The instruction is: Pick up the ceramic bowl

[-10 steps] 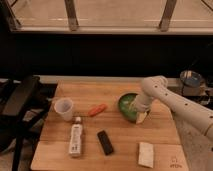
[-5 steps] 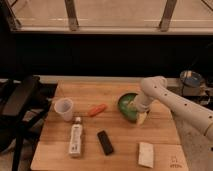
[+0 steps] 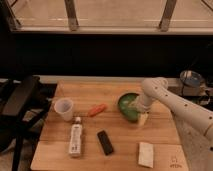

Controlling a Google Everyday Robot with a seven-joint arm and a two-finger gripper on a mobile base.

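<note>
Gripper [image 3: 139,111] sits at the green ceramic bowl [image 3: 127,106] on the wooden table [image 3: 110,132].

Warm, dim light falls from overhead. The window band [image 3: 115,12] at twelve o'clock glows pale, and the strip beneath it is near black. The wooden table [image 3: 110,92] is evenly lit. The gripper [image 3: 141,114] sits at the three-o'clock rim of the ceramic bowl [image 3: 125,106], whose glaze carries a soft sheen.
</note>
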